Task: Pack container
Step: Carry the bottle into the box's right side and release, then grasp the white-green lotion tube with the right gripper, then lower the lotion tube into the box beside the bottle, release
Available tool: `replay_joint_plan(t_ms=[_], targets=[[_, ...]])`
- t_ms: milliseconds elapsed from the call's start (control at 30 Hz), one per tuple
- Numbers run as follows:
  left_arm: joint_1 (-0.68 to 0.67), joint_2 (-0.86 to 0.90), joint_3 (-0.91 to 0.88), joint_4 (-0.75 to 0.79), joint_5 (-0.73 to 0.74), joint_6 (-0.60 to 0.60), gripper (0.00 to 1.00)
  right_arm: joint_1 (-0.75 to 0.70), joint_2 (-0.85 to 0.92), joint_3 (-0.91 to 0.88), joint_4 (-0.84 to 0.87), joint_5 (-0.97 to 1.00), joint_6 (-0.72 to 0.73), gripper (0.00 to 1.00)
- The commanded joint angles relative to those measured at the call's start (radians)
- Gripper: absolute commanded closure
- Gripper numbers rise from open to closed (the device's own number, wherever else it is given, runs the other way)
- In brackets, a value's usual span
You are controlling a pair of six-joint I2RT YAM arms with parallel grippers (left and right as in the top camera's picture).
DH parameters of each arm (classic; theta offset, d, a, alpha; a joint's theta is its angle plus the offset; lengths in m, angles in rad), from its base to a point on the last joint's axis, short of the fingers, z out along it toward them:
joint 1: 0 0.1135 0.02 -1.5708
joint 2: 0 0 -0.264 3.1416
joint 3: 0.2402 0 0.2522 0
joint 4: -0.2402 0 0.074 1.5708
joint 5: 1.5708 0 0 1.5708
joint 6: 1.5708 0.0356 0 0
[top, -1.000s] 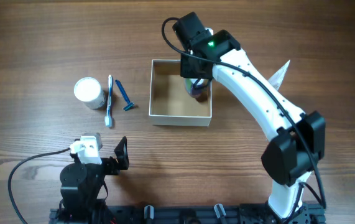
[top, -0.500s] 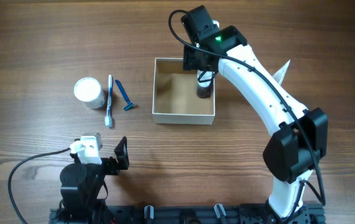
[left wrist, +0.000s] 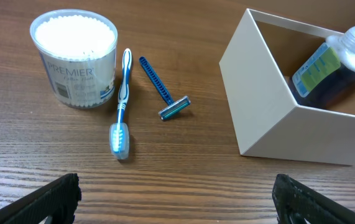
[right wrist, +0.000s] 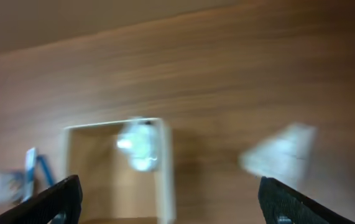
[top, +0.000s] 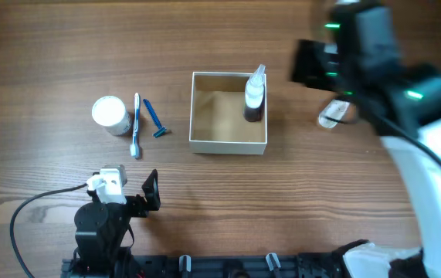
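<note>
Both arms stand off from the container (top: 228,144), which sits mid-counter (top: 50,62) with one dark, white-capped bottle (top: 254,99) leaning in its far right corner, cap above the rim. Your left gripper (left wrist: 177,202) hangs low near the counter's front edge, fingers spread wide and empty. Your right gripper (right wrist: 168,200), blurred and high, is likewise wide open and holds nothing. The trouble ahead is likely on the left, where the toothbrush (top: 136,123) and razor (top: 156,118) lie flat and close together beside the round jar (top: 110,114). A careless pinch could catch two at once or skid off the wood. The box looks light, so a nudge on its wall may slide it, and anything dropped in could topple the bottle. A pale item (top: 332,113), too blurred to identify, lies under the right arm.
</note>
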Motion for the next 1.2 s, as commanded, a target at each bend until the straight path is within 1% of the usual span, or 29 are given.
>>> replay_joint_plan(t_ms=[0, 100, 167, 267, 300, 433, 500, 533, 700, 733, 767, 800, 933, 1033, 1167], targets=[[0.006, -0.01, -0.004, 0.002, 0.012, 0.008, 0.0, -0.134, 0.042, -0.009, -0.068, 0.036, 0.027, 0.09], [0.006, -0.01, -0.004, 0.002, 0.012, 0.008, 0.0, -0.207, 0.08, -0.039, -0.087, -0.023, 0.026, 0.11], [0.006, -0.01, -0.004, 0.002, 0.012, 0.008, 0.0, -0.23, 0.109, -0.075, -0.085, -0.025, 0.027, 0.12], [0.006, -0.01, -0.004, 0.002, 0.012, 0.008, 0.0, -0.255, 0.167, -0.137, -0.072, -0.025, 0.031, 0.24], [0.006, -0.01, -0.004, 0.002, 0.012, 0.008, 0.0, -0.261, 0.183, -0.151, -0.065, -0.025, 0.042, 0.26], [0.006, -0.01, -0.004, 0.002, 0.012, 0.008, 0.0, -0.276, 0.282, -0.18, -0.041, -0.075, 0.041, 0.43], [0.006, -0.01, -0.004, 0.002, 0.012, 0.008, 0.0, -0.276, 0.315, -0.18, -0.041, -0.079, 0.041, 0.5], [0.006, -0.01, -0.004, 0.002, 0.012, 0.008, 0.0, -0.276, 0.332, -0.18, -0.04, -0.078, 0.041, 0.55], [0.006, -0.01, -0.004, 0.002, 0.012, 0.008, 0.0, -0.276, 0.346, -0.18, -0.029, -0.077, 0.041, 0.82], [0.006, -0.01, -0.004, 0.002, 0.012, 0.008, 0.0, -0.276, 0.342, -0.18, -0.026, -0.074, 0.041, 0.85], [0.006, -0.01, -0.004, 0.002, 0.012, 0.008, 0.0, -0.276, 0.338, -0.18, -0.026, -0.074, 0.041, 0.92], [0.006, -0.01, -0.004, 0.002, 0.012, 0.008, 0.0, -0.276, 0.33, -0.18, -0.026, -0.074, 0.041, 0.96], [0.006, -0.01, -0.004, 0.002, 0.012, 0.008, 0.0, -0.275, 0.284, -0.179, -0.03, -0.075, 0.037, 0.96], [0.006, -0.01, -0.004, 0.002, 0.012, 0.008, 0.0, -0.257, 0.206, -0.177, -0.053, -0.09, 0.037, 0.96], [0.006, -0.01, -0.004, 0.002, 0.012, 0.008, 0.0, -0.211, 0.055, -0.177, -0.093, -0.098, 0.029, 0.96]])
